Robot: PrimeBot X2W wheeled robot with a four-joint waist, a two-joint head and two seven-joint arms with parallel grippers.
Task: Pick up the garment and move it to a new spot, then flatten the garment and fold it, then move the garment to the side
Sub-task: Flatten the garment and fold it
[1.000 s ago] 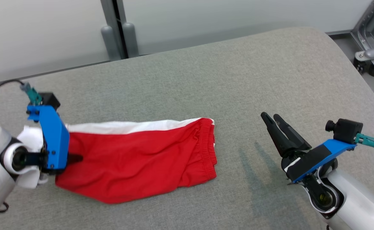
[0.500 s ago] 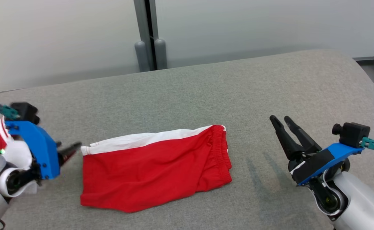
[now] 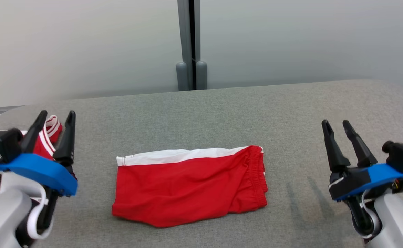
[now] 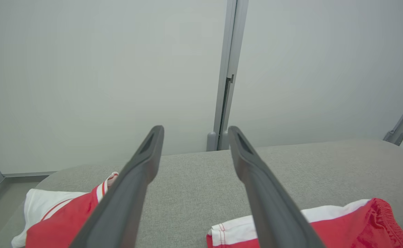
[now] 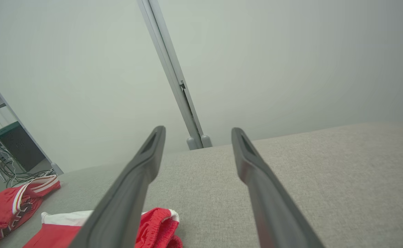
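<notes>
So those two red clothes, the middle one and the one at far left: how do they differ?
The shorts lie folded flat in the middle of the table; the left garment is bunched up at its left edge. The shorts show one broad white band; the left garment has thin white stripes. Both are red and white and rest on the grey table.

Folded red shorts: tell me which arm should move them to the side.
Left, probably. The left gripper stands open and nearer the folded red shorts than the right gripper, also open. Another red garment lies just beyond it, so that may be the side.
</notes>
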